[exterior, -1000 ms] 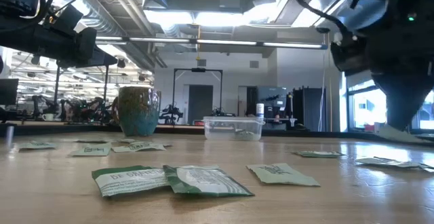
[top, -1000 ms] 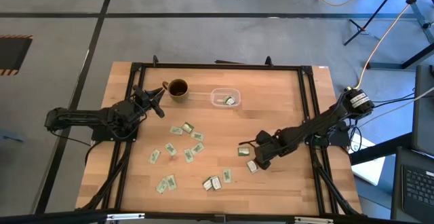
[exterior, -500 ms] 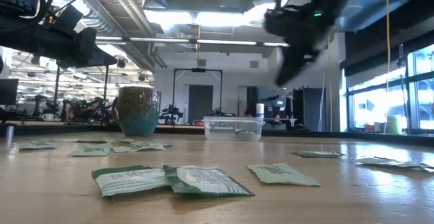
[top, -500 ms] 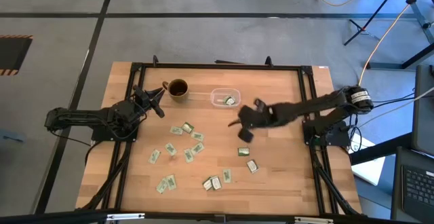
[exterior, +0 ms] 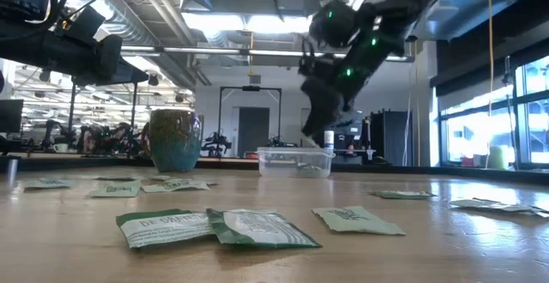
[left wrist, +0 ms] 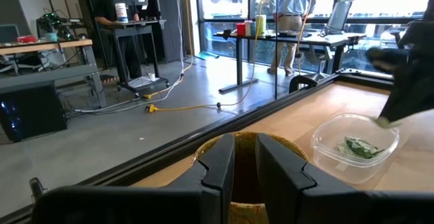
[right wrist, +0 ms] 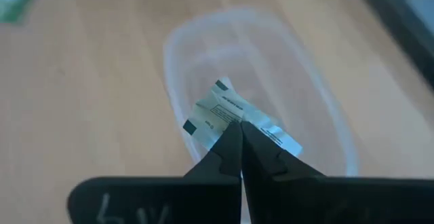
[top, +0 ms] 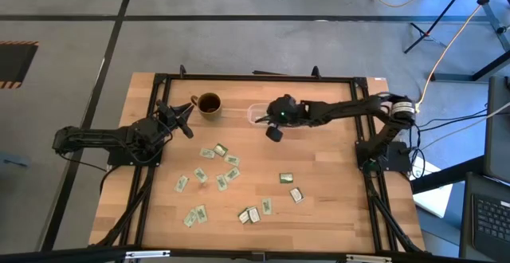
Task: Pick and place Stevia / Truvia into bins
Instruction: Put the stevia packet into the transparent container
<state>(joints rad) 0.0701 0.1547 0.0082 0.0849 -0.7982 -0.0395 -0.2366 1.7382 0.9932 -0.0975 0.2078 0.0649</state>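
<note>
The right gripper (right wrist: 239,130) has swung from the table's right side to over the bin (right wrist: 319,108) near the far edge, fingers pinching a sachet (right wrist: 234,119); release looks next. Left gripper (left wrist: 244,159), part-spread, waits by the mug (top: 209,104).

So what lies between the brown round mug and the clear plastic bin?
Nothing: in the high view only bare wood separates the brown round mug from the clear plastic bin; the low view shows that gap empty too.
</note>
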